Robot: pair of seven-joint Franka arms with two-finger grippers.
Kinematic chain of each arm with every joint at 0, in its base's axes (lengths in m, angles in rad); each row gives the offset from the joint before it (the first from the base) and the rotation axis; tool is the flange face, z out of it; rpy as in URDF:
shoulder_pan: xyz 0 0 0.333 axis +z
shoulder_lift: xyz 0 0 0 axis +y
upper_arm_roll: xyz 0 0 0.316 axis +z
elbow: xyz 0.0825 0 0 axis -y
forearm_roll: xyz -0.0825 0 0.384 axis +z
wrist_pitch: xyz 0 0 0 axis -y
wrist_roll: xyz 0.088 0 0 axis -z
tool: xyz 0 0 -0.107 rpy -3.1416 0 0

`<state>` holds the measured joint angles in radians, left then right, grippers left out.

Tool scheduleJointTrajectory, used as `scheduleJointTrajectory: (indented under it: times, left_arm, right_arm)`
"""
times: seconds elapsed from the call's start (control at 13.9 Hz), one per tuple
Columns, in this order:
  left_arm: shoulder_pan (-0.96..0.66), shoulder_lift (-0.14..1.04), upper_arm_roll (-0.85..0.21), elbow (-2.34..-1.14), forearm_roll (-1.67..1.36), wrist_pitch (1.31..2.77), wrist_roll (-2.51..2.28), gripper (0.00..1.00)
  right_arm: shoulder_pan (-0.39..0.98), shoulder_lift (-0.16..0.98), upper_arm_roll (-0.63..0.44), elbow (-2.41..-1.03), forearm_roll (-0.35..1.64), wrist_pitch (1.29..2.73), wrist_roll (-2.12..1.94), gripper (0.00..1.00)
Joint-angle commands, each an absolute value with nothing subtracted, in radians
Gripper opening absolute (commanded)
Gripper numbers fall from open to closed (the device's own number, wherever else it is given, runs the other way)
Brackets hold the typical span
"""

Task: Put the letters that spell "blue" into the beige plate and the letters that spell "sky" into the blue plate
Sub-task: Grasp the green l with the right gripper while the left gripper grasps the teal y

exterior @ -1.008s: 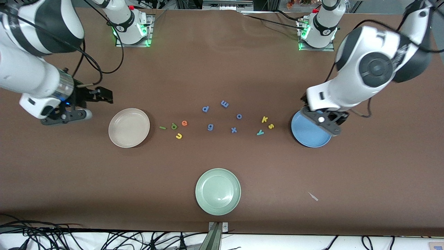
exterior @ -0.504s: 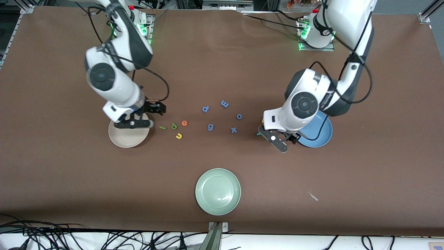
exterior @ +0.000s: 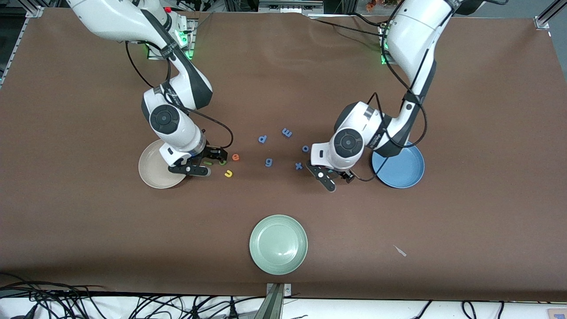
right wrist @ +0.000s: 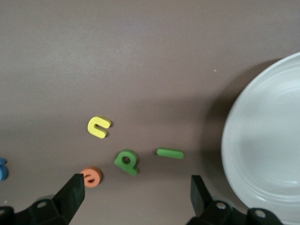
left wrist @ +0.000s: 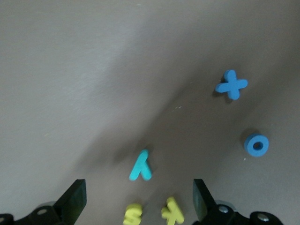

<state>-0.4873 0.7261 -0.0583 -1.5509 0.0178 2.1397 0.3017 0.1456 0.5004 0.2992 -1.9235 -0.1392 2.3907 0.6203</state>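
We're at the very start: beige plate (exterior: pixel 153 170) and blue plate (exterior: pixel 401 170) hold 0 letters, all 7 lie on the counter between them (b-l-u-e (right wrist: pixel 125 161) under the right gripper (right wrist: pixel 133 192), s-k-y (left wrist: pixel 140 166) under the left gripper (left wrist: pixel 140 199)), both jaws wide, holding nothing.
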Motion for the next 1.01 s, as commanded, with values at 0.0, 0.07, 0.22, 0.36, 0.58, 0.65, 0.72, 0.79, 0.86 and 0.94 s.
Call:
scheduleJointTrajectory:
  times: [0.0,0.07,0.22,0.36,0.58,0.65,0.72,0.79,0.86,0.94]
  left_arm:
    - [-0.492,0.753,-0.044,-1.532,0.002,2.166,0.313,0.99]
    - [-0.494,0.758,-0.044,-1.543,0.002,2.18,0.314,0.97]
    - [-0.494,0.775,-0.044,-1.545,0.002,2.201,0.314,0.92]
    - [-0.492,0.781,-0.044,-1.546,0.003,2.203,0.316,0.88]
    - [-0.494,0.782,-0.044,-1.557,0.003,2.203,0.316,0.73]
    - [-0.492,0.782,-0.044,-1.568,0.003,2.22,0.318,0.67]
    - [-0.492,0.782,-0.044,-1.575,0.003,2.223,0.318,0.59]
    - [-0.489,0.781,-0.044,-1.585,0.003,2.224,0.316,0.42]
    - [-0.488,0.776,-0.044,-1.589,0.003,2.223,0.314,0.27]
    - [-0.486,0.775,-0.044,-1.589,0.002,2.22,0.314,0.22]
  right_arm:
    - [0.132,0.517,0.292,-1.977,-0.199,2.476,0.647,1.0]
    - [0.132,0.522,0.288,-1.988,-0.222,2.49,0.647,1.0]
    - [0.13,0.532,0.278,-1.991,-0.23,2.508,0.646,1.0]
    - [0.129,0.548,0.264,-2.017,-0.264,2.566,0.646,1.0]
    - [0.126,0.555,0.256,-2.042,-0.27,2.605,0.646,1.0]
    - [0.124,0.558,0.255,-2.042,-0.27,2.605,0.646,0.99]
    - [0.123,0.56,0.255,-2.042,-0.27,2.606,0.647,0.98]
    - [0.121,0.563,0.253,-2.045,-0.27,2.608,0.647,0.93]
    - [0.12,0.566,0.255,-2.046,-0.27,2.612,0.647,0.87]
    - [0.118,0.568,0.255,-2.049,-0.27,2.618,0.647,0.8]
